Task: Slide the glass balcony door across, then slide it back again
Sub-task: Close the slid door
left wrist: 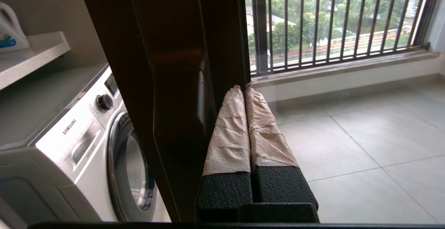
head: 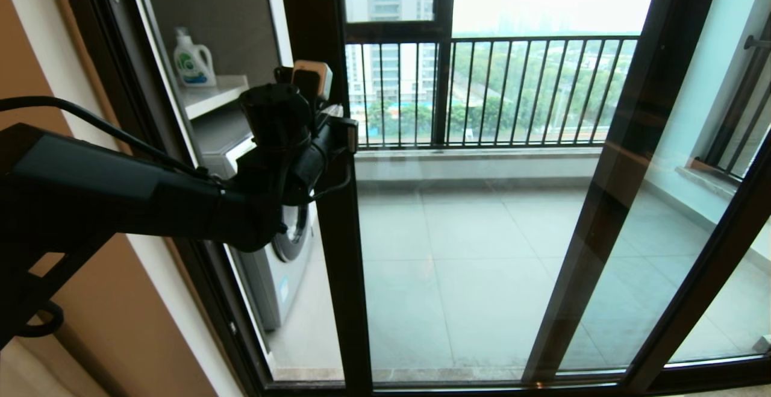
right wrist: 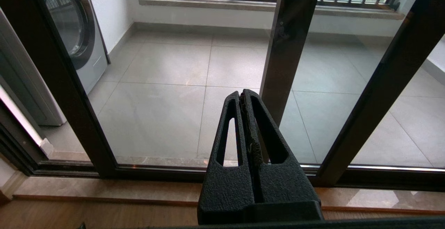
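Note:
The glass balcony door [head: 470,252] is a clear pane in a dark frame. Its left upright [head: 340,264] runs from the top of the head view to the bottom. My left gripper [head: 313,78] is raised against that upright [left wrist: 167,65]. It is shut, with its tape-wrapped fingers [left wrist: 227,135] pressed together and nothing between them. They lie along the pane side of the upright, next to a slim vertical handle strip [left wrist: 200,98]. My right gripper [right wrist: 242,91] is shut and empty. It hangs low before the door's bottom rail [right wrist: 156,171] and is out of the head view.
A second framed upright [head: 608,204] and a further one [head: 717,252] stand to the right. A washing machine [head: 283,264], a shelf [head: 211,93] and a detergent bottle [head: 193,59] stand left of the upright. The balcony railing [head: 512,90] is beyond. The brown wall [head: 120,325] is close on the left.

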`<state>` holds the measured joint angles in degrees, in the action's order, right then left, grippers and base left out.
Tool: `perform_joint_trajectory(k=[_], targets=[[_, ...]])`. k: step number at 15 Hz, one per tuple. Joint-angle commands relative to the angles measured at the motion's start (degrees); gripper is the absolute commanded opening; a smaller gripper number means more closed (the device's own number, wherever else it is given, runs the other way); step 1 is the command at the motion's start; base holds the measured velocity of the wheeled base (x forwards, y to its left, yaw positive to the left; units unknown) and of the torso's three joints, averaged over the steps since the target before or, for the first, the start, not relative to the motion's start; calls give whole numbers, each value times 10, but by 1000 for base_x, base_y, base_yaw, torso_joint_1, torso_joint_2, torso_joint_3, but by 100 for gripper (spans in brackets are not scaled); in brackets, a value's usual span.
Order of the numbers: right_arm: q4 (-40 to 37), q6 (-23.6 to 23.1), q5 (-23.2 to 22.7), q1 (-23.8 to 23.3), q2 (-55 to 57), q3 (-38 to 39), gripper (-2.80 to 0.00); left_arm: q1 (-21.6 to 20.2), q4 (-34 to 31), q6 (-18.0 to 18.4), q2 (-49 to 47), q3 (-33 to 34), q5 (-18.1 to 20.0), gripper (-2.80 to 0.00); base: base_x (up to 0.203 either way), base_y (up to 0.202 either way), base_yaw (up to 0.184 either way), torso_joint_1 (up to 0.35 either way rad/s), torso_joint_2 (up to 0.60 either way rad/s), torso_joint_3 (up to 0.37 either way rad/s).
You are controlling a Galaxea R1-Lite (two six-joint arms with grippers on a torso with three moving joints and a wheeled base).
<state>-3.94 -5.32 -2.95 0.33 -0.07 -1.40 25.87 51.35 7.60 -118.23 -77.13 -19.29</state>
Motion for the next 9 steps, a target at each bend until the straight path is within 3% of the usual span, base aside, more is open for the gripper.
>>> perform_joint_trajectory(k=[1, 9], targets=[[0, 0, 0, 0, 1, 0, -280, -18, -1, -1, 18, 23, 2, -280, 0, 0, 0, 0, 0, 0], [0, 0, 0, 0, 1, 0, -280, -70, -1, -22, 32, 45, 15, -280, 0, 0, 0, 0, 0, 0]])
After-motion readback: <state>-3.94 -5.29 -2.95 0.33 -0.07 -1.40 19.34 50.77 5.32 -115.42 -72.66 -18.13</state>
